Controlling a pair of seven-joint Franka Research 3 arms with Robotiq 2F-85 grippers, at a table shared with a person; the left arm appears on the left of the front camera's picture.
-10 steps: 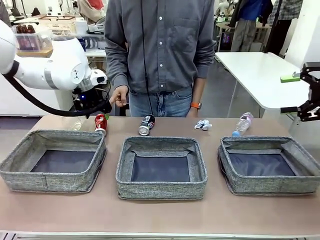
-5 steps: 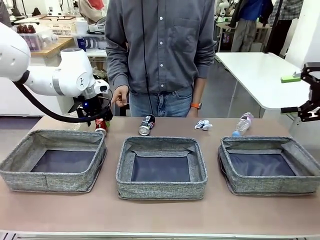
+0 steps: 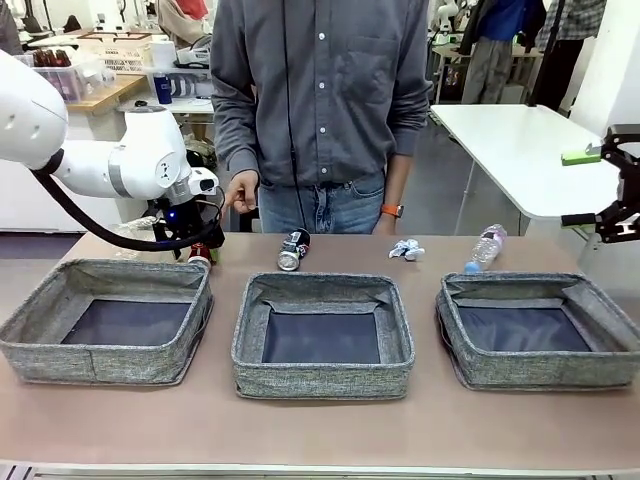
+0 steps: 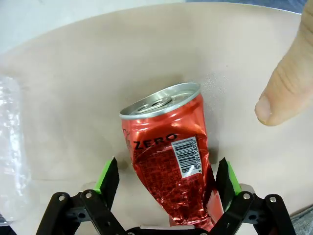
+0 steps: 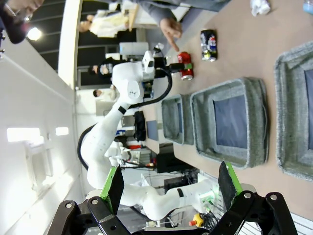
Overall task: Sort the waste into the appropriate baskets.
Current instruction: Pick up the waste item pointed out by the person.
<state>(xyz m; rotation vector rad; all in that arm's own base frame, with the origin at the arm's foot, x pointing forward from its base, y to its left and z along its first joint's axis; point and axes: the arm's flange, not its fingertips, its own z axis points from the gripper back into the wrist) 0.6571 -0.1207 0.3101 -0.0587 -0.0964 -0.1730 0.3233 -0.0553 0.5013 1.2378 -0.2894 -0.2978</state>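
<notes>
- Red metal first: the soda can (image 4: 164, 147) lies dented on its side on the table (image 3: 320, 430), between the two fingers of my left gripper (image 4: 167, 172).
- Green pads (image 4: 108, 172) flank the can with the jaws spread wide. One pad stands clear of it and the other is just beside it; I cannot tell whether that one touches. I grasp nothing yet.
- Seen from the front, the can is on the far left part of the table, just beyond the far right corner of the left basket (image 3: 100, 275).
- Clear plastic, blurred, lies on the table to one side of the can in my left wrist view; it looks like the cup (image 4: 11, 156).
- The person's hand (image 3: 240, 190) hangs just right of my left gripper, and a fingertip shows near the can in the wrist view.
- The dark can (image 3: 293, 250) lies on its side beyond the far rim of the middle basket (image 3: 320, 285).
- The paper wad (image 3: 405, 249) sits further right on the far strip of the table.
- The plastic bottle (image 3: 487, 245) lies beyond the far left corner of the right basket (image 3: 540, 285).
- My right gripper (image 3: 582, 188) hangs released and holding nothing, off the right end of the table and above the level of the baskets.
</notes>
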